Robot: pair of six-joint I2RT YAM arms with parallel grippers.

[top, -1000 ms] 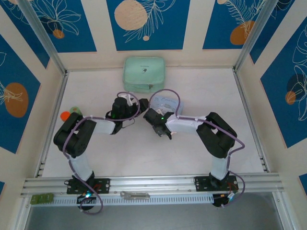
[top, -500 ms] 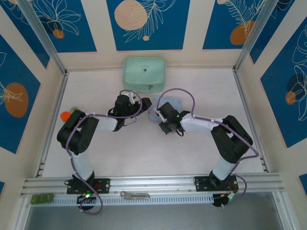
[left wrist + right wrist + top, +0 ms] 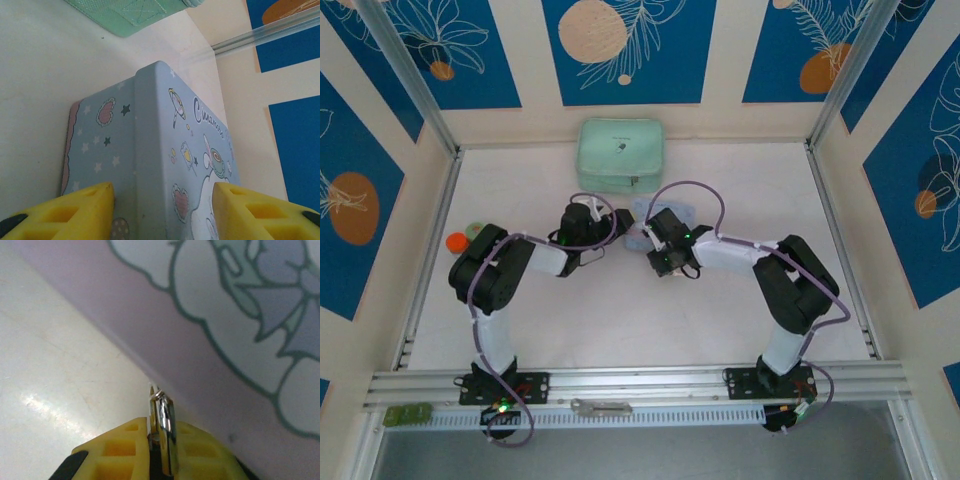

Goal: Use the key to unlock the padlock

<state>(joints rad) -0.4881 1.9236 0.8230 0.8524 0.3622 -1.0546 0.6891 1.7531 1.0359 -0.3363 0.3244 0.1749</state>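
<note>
At overhead centre, a rectangular light-blue tin (image 3: 638, 238) lay on the matte desk (image 3: 620, 310). Left wrist, bottom: the left end effector (image 3: 161, 200) stood spread astride the glossy tin. Right wrist, bottom: the right end effector (image 3: 162, 445) pinched the shiny key (image 3: 164, 415) beside it.

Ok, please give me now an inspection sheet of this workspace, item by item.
Surface: white table, no spills seen.
Job's things: key pinched in right hand, close to tin.
Clutter: green pouch at back; orange and green bits at left edge; grey tool on front rail.
Hands: left hand open astride tin's corner; right hand shut on key.
Cables: purple cables loop over both arms.
Surroundings: blue patterned walls.
</note>
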